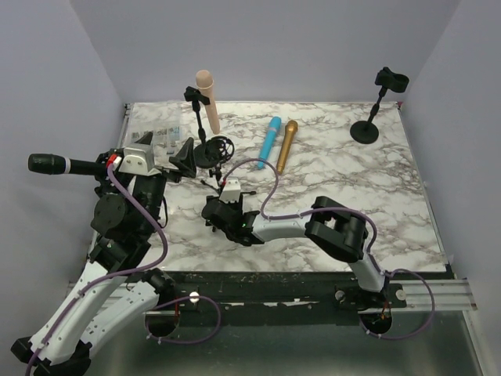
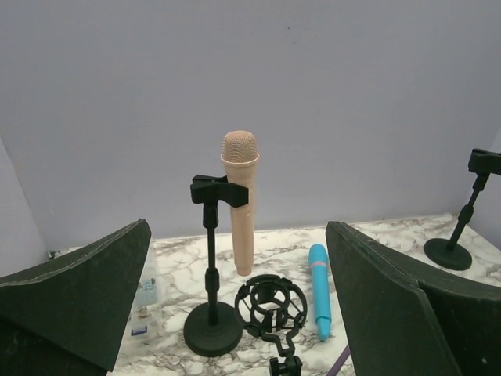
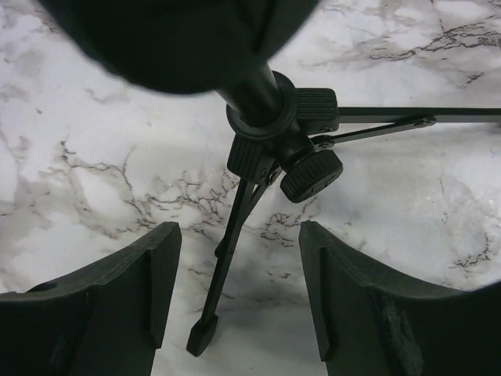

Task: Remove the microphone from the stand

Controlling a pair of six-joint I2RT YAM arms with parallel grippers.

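A beige microphone [image 1: 207,110] stands upright in the clip of a black round-base stand [image 1: 196,102] at the back left. In the left wrist view the microphone [image 2: 239,200] and its stand [image 2: 211,313] are straight ahead. My left gripper [image 1: 182,163] is open and empty, short of the stand, and its jaws [image 2: 237,227] frame the stand from a distance. My right gripper [image 1: 221,205] is open and points down at the table. In the right wrist view its jaws [image 3: 239,231] straddle one leg of a black tripod [image 3: 270,129] without touching it.
A black shock mount [image 1: 215,149] on the tripod stands in front of the microphone stand [image 2: 270,305]. A blue microphone [image 1: 270,137] and a gold one [image 1: 286,146] lie mid-table. An empty stand [image 1: 368,125] is back right. A plastic box [image 1: 160,137] lies left. A black microphone [image 1: 48,164] shows far left.
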